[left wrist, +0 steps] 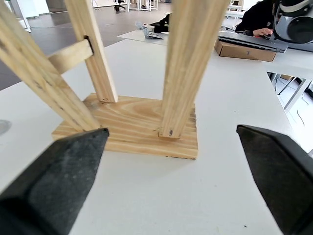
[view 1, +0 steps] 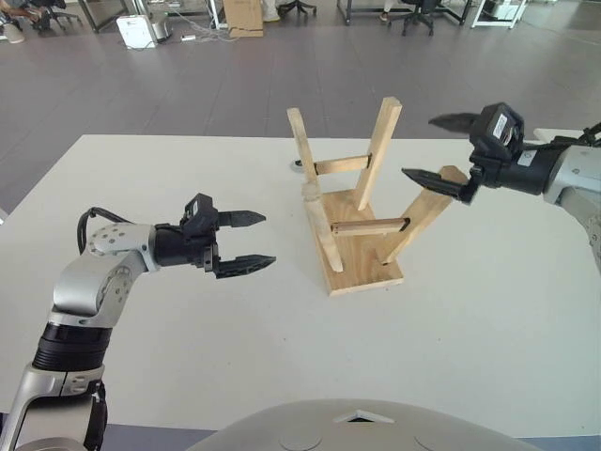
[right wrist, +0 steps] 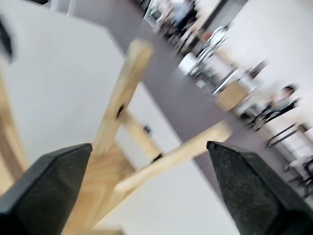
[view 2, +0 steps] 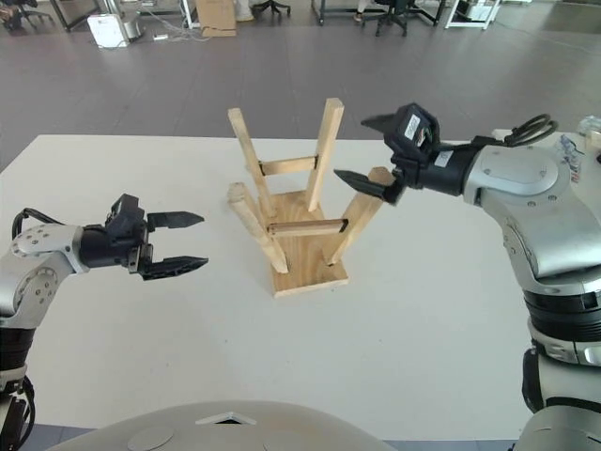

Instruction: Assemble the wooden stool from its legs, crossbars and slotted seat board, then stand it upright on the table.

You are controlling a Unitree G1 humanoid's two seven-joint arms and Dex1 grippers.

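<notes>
Standing upside down near the middle of the table was one stool. Its one seat board lay flat, four legs poked up, and two crossbars joined them. The left gripper hung just left of the stool, fingers wide apart, holding nothing. The right gripper was wide apart too, by one leg's top, holding nothing.
</notes>
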